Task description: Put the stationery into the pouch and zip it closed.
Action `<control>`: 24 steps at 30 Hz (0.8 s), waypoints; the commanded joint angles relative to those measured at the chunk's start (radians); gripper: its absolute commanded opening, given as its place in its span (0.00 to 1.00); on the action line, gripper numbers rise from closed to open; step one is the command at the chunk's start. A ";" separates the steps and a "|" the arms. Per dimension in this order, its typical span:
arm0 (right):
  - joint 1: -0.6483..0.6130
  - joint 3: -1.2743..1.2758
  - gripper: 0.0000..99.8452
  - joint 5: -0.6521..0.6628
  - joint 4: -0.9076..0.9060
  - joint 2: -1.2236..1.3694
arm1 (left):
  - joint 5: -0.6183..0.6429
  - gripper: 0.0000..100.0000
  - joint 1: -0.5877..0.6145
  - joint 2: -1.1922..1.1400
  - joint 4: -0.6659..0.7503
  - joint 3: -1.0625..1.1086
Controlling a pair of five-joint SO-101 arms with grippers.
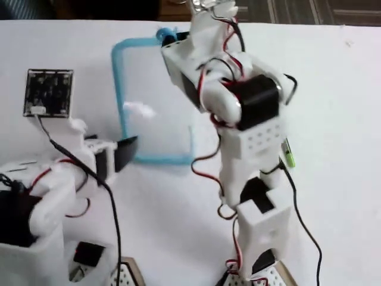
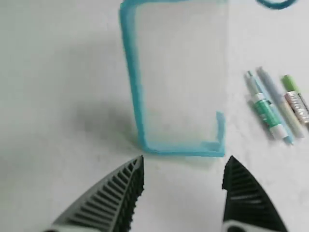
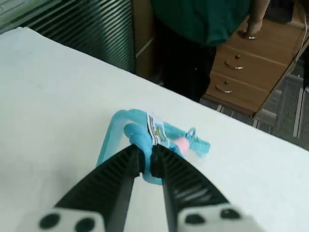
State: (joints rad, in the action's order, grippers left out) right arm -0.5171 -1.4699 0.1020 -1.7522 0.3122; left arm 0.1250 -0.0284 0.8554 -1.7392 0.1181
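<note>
Plastic, clear and floppy, makes up the flat rectangular pouch [image 1: 156, 101], which is edged with a sky-blue band and lies on the smooth white table [image 1: 345, 89]. The right pincer [image 3: 147, 157] has its ribbed black fingers pressed together, pinching the bunched blue trim at the pouch's far corner, beside a small white label [image 3: 157, 130] and a thin blue cord loop [image 3: 198, 142]. The left pincer [image 2: 183, 169] hovers spread wide just short of the pouch's near short edge and touches nothing. Four slim pens [image 2: 273, 108] lie side by side on the table near one long side of the pouch, apart from it.
</note>
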 commanded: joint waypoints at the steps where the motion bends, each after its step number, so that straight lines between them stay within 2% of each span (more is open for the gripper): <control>1: -0.013 -0.017 0.02 0.017 -0.015 -0.114 | -0.057 0.28 0.120 0.012 0.032 0.040; 5: -0.048 -0.014 0.02 0.018 -0.013 -0.208 | -0.120 0.27 0.211 0.012 0.087 0.101; 9: -0.096 -0.011 0.02 0.018 -0.013 -0.298 | -0.157 0.27 0.268 0.013 0.224 0.230; 12: -0.140 -0.005 0.02 0.018 -0.012 -0.340 | -0.153 0.27 0.251 0.015 0.256 0.278; 19: -0.231 -0.005 0.02 0.011 -0.012 -0.298 | -0.123 0.28 0.162 0.016 0.189 0.238; 24: -0.325 -0.005 0.02 0.009 -0.008 -0.262 | -0.112 0.28 0.134 0.010 0.270 0.265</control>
State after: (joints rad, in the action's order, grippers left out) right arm -0.8071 -1.4714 0.1112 -1.7522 0.0422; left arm 0.0054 0.1204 0.8600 -1.5167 0.3882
